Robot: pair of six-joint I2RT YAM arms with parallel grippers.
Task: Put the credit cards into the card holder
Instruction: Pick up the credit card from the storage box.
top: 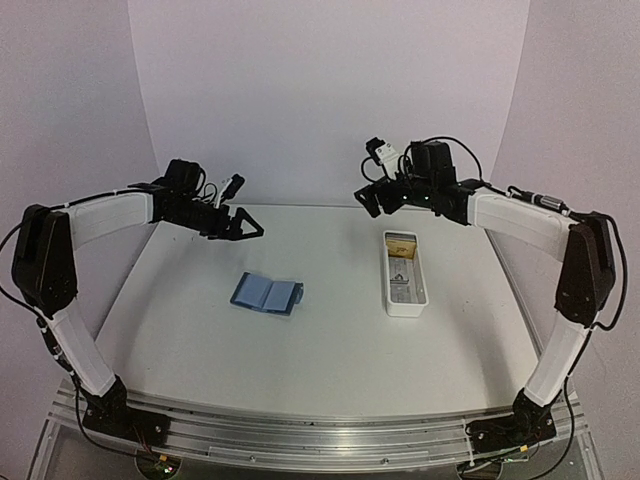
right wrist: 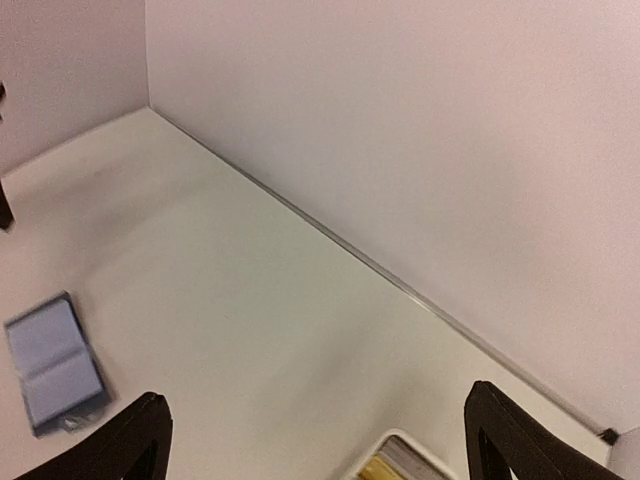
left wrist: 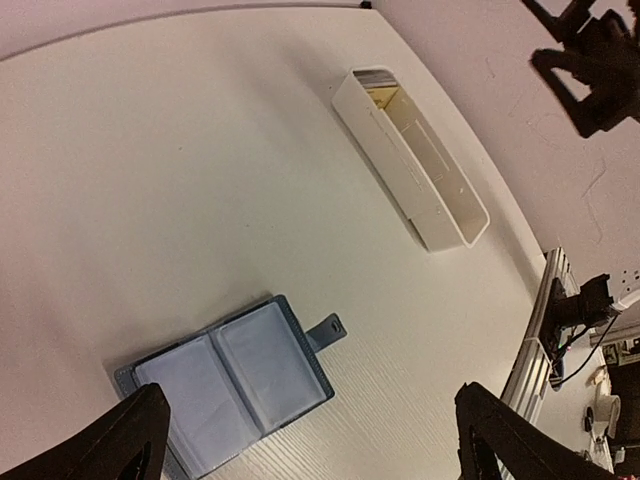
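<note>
Both jaws wide apart and empty, card holder [top: 266,293] open on table [top: 330,345] below the left pair.

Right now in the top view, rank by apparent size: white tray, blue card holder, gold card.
white tray, largest
blue card holder, second
gold card, smallest, only partly visible inside the tray

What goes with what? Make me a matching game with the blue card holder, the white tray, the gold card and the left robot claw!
Things:
1. card holder
2. white tray
3. gold card
4. left gripper

Matches:
A. inside the tray, at its far end
B. lying open on the table
C. open in the air, holding nothing
D. long and narrow, on the table's right side

Pairs: 1-B, 2-D, 3-A, 4-C.
</note>
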